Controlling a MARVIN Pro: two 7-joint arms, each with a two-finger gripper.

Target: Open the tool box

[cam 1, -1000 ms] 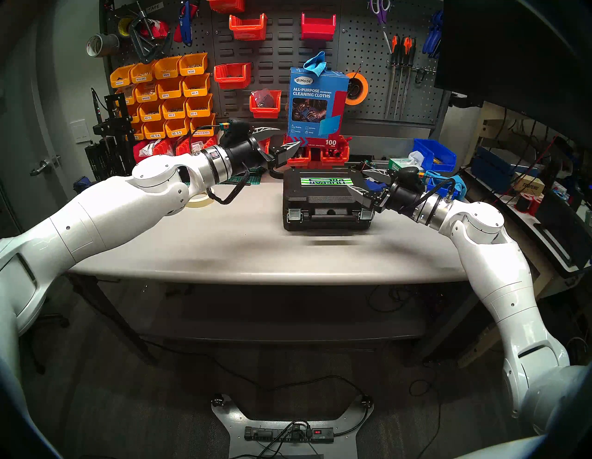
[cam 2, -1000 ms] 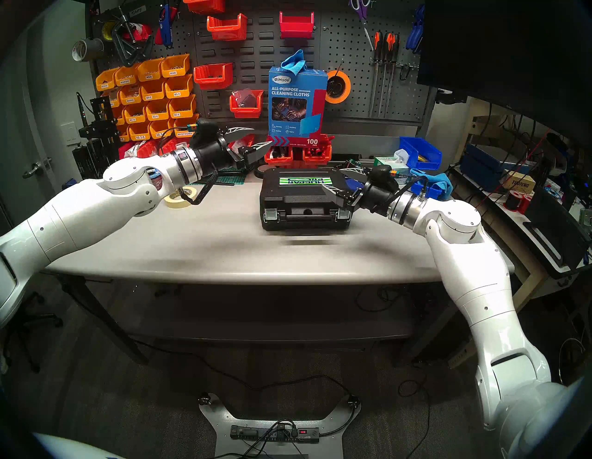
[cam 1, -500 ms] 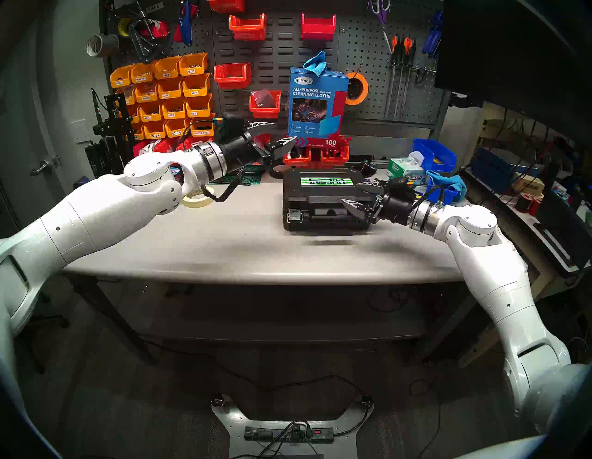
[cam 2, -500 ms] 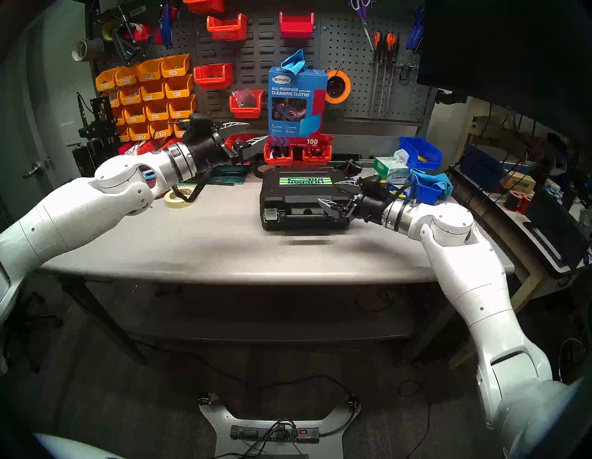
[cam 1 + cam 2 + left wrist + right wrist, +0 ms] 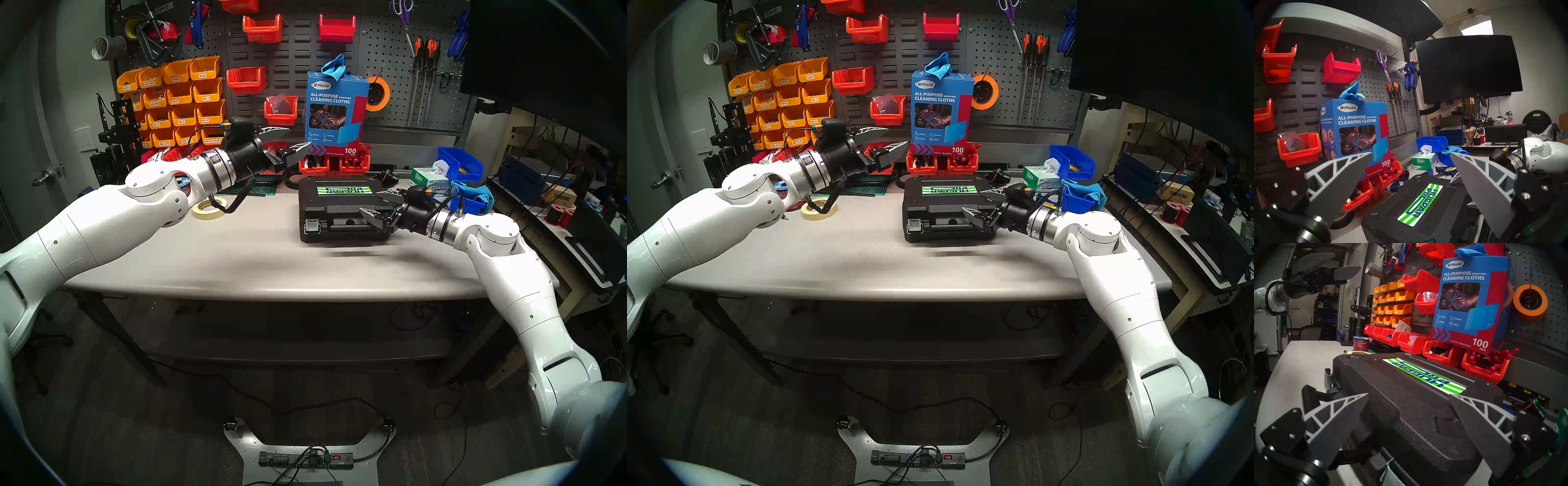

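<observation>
The tool box (image 5: pixel 330 210) (image 5: pixel 934 212) is a black case lying flat on the grey table (image 5: pixel 237 258), lid down, with a green-and-white sticker on top. Its left silver latch (image 5: pixel 312 225) shows on the front. The right latch is hidden in the head views and shows low in the right wrist view (image 5: pixel 1390 470). My right gripper (image 5: pixel 375 203) (image 5: pixel 972 200) (image 5: pixel 1408 394) is open astride the case's right front corner, one finger before the front face and one over the lid. My left gripper (image 5: pixel 299 136) (image 5: pixel 897 136) (image 5: pixel 1411 153) hangs open and empty, above and to the left rear of the tool box (image 5: pixel 1407 212) (image 5: pixel 1407 404).
Behind the case stand a blue cleaning-cloths box (image 5: pixel 336 105) and red bins (image 5: pixel 334 163), against a pegboard of tools. A tape roll (image 5: pixel 207 208) lies on the left of the table. A tissue box (image 5: pixel 429 178), blue bin (image 5: pixel 461 163) and blue cloth (image 5: pixel 473 191) sit at the right.
My right gripper has dropped and slid forward from over the lid's right edge to the right front corner, covering the right latch. My left gripper has risen a little and drawn back left.
</observation>
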